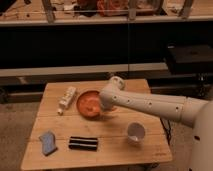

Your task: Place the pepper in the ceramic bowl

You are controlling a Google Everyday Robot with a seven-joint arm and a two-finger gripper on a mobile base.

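Gripper (106, 104) hangs at the end of the white arm (150, 104), over the 3 o'clock rim of the ceramic bowl (88, 104). It is turned down and away, and closed; whether it is gripping anything thin cannot be told. The arm reaches in from 4 o'clock across the wooden table (115, 150), and its wrist joint (116, 83) bulges above the bowl's far right side.

The ceramic bowl, orange-red with a paler inside, sits upright a little toward 11 o'clock of the table's middle. The arm's end covers its right edge. The pepper cannot be made out anywhere, neither in the bowl nor at the gripper.

A white bottle (66, 99) lies on its side at 9 o'clock of the bowl, just beside it. A small white cup (135, 132) stands upright at 4 o'clock of the bowl, well apart from it. A flat black packet (83, 143) lies at 6 o'clock of the bowl near the table's front edge, and a blue sponge (48, 142) lies at 7 o'clock near the front left corner.
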